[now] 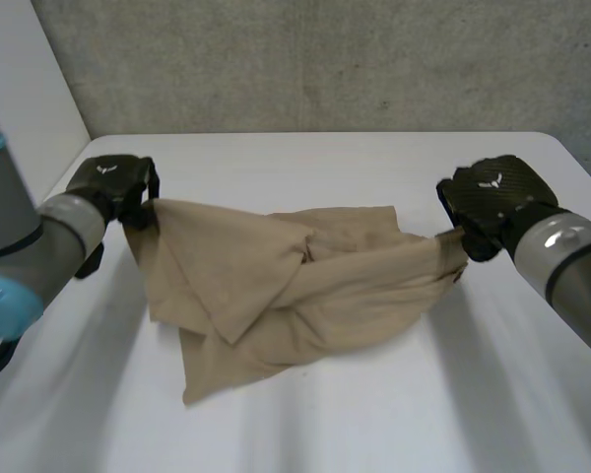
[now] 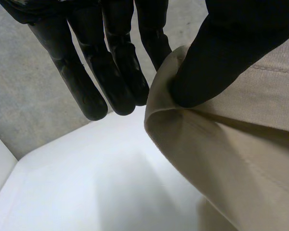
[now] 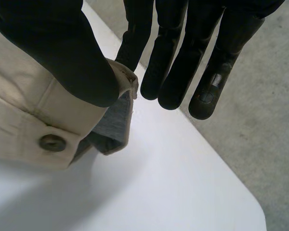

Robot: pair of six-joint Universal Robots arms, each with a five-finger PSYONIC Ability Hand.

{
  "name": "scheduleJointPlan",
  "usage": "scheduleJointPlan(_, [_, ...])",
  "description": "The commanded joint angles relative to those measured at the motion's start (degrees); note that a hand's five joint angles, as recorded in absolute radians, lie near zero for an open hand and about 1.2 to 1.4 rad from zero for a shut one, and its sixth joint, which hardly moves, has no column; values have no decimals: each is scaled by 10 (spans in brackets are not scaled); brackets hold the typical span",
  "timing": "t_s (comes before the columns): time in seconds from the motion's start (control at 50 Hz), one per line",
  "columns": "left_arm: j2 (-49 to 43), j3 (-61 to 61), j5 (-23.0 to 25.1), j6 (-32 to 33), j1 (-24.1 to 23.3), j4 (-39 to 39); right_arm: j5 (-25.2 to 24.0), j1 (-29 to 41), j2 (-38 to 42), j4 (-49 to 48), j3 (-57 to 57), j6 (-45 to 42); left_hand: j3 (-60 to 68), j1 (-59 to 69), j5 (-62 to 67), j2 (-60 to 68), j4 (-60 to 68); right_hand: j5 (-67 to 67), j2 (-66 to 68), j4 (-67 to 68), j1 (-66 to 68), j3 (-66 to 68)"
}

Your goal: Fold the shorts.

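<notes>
Beige shorts hang crumpled between my two hands, their lower part resting on the white table. My left hand pinches the shorts' left end; in the left wrist view its thumb presses a fold of the shorts against a finger. My right hand pinches the right end at the waistband. In the right wrist view the thumb clamps the shorts, near a button, against a finger.
A grey concrete wall rises behind the table's far edge. A white panel stands at the left. The table's right edge lies close to my right hand.
</notes>
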Motion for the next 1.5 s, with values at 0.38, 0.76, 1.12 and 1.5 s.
scheduleJointPlan(0.38, [-193,191,-82,8,-20,262,111,99,308,-251,-285,-1,-530,-483,-512,-533,-532,-554,-574,-580,-451,-574])
scheduleJointPlan(0.76, [75,-139,-79,8,-68,182,94,88,143,-52,-88,6,-503,-456,-485,-506,-505,-554,-574,-580,-451,-574])
scheduleJointPlan(1.12, [66,-266,-89,8,-165,150,-8,78,239,-33,-112,114,-389,-342,-371,-392,-391,-365,-385,-391,-261,-385])
scheduleJointPlan(1.5, [-99,-119,-111,57,-98,161,-1,78,428,-34,-337,131,-414,-367,-396,-417,-416,-373,-393,-399,-270,-394])
